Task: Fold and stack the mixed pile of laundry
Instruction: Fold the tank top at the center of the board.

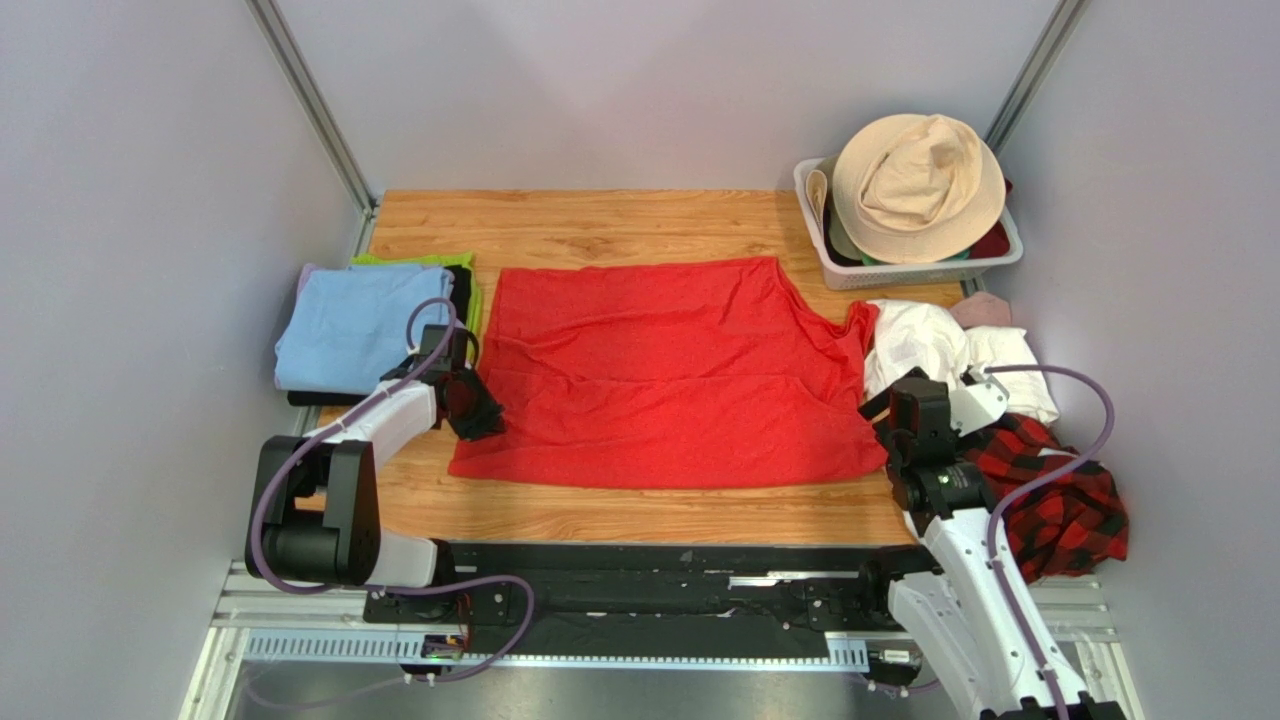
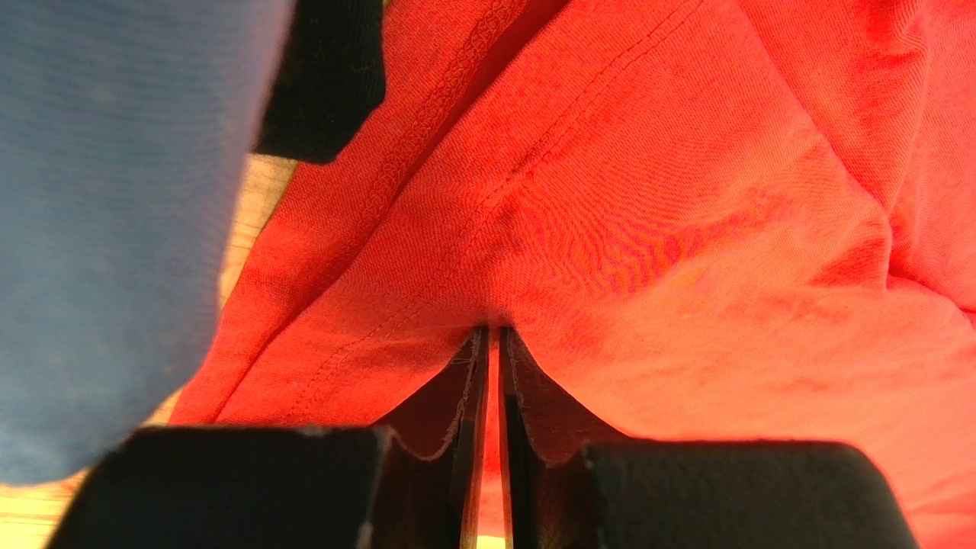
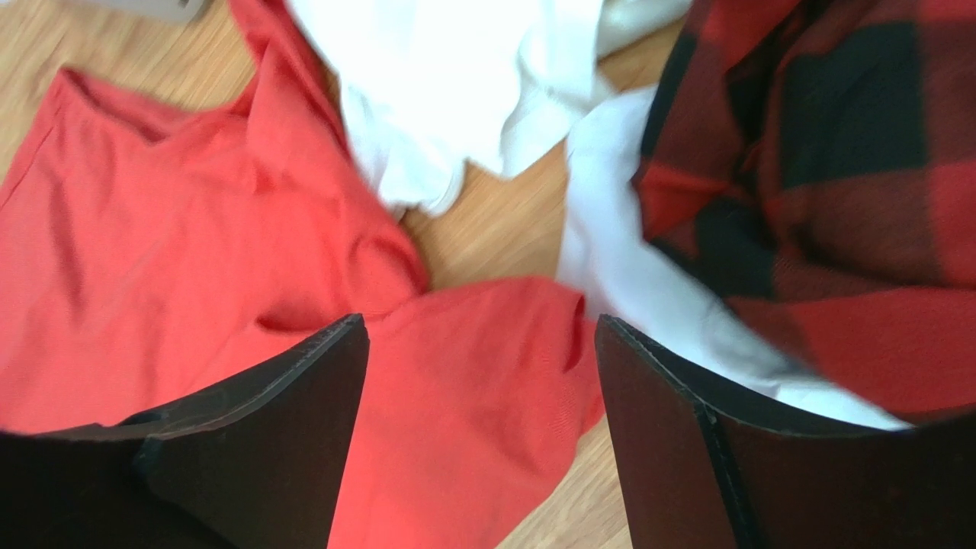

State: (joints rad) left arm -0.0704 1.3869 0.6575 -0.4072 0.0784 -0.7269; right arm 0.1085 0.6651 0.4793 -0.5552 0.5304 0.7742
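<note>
A large bright red T-shirt (image 1: 669, 368) lies spread flat on the table middle. My left gripper (image 1: 478, 405) is at its left edge, shut on a pinch of the red cloth (image 2: 642, 229). My right gripper (image 1: 887, 425) is open just above the shirt's right corner (image 3: 481, 378), holding nothing. White cloths (image 1: 939, 345), a red-and-black plaid shirt (image 1: 1059, 503) and a small pink piece (image 1: 984, 309) lie piled at the right edge. The white cloths (image 3: 458, 80) and plaid shirt (image 3: 836, 172) also show in the right wrist view.
Flat folded light blue (image 1: 353, 330), black and green cloths (image 1: 436, 264) are stacked at the table's left. A white slatted basket (image 1: 917, 267) with a beige bucket hat (image 1: 917, 183) stands at the back right. Grey walls enclose the wooden table (image 1: 601, 518).
</note>
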